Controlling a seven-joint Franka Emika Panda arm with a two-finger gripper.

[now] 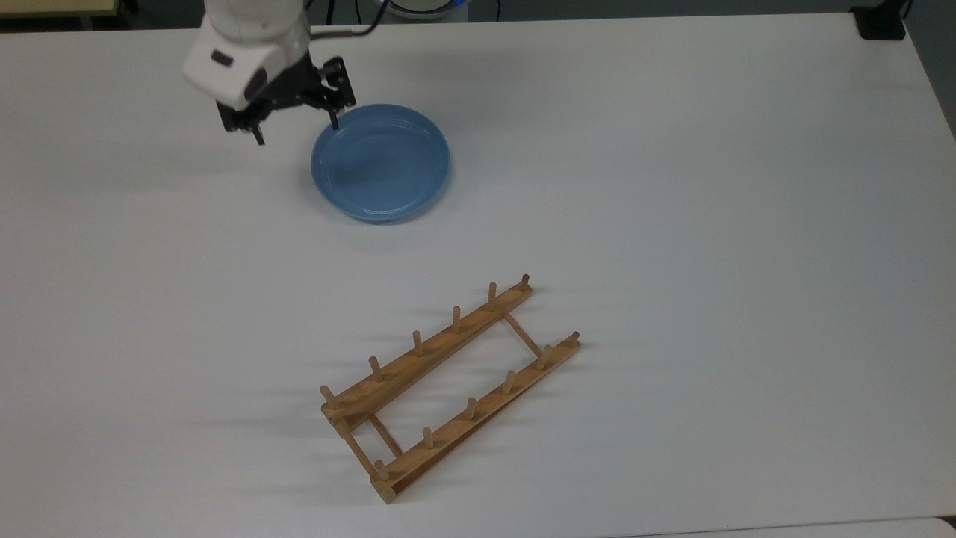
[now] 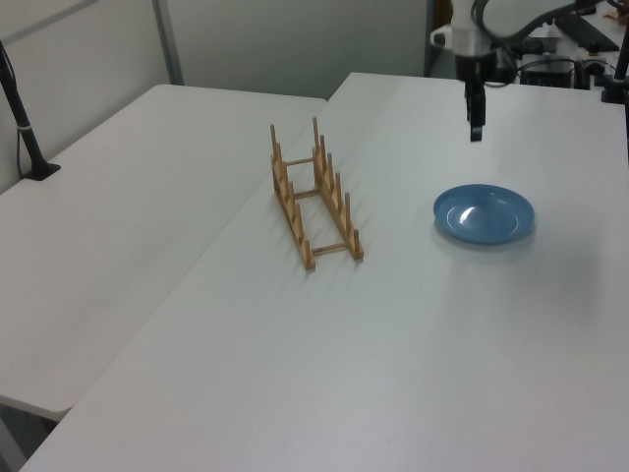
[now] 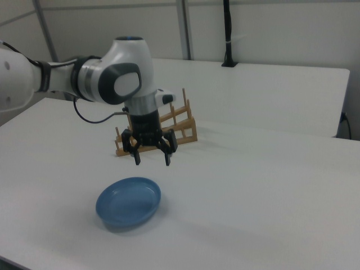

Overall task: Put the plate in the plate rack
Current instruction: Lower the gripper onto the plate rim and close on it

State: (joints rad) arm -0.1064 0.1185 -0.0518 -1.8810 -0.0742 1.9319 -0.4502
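Top view: gripper (image 1: 296, 131) sits over the upper-left rim of the light-blue plate (image 1: 381, 163), fingers spread wide apart, nothing between them. One fingertip (image 1: 335, 124) overlaps the plate's rim in this view, the other fingertip (image 1: 258, 139) is over bare table off the plate's left side. White wrist housing (image 1: 239, 56) reaches in from the top edge. Plate lies flat on the white table (image 1: 747, 224), hollow side up. Wooden plate rack (image 1: 448, 385) is well apart from the plate, toward the bottom of the top view, lying diagonal from lower left to upper right, two rails, six pegs each, thin crossbars between, no plate in it

Left view: gripper (image 2: 476, 128) hangs above the table, clearly higher than the plate (image 2: 485, 213), not touching it. It is seen edge-on here, so finger spread can't be read from this angle. Plate is flat on the table at the left view's right. Rack (image 2: 314, 195) stands upright near the centre, at the left view's left of the plate, well apart from it. A second white table (image 2: 118, 226) butts against the first one at the left view's left, with a black post (image 2: 22, 118) on it

Right view: gripper (image 3: 152, 160) points straight down, both fingers wide open, above the far rim of the plate (image 3: 129, 201) with a visible gap between fingertips (image 3: 167, 160) and plate. Rack (image 3: 160, 132) sits behind the gripper, partly hidden by the wrist
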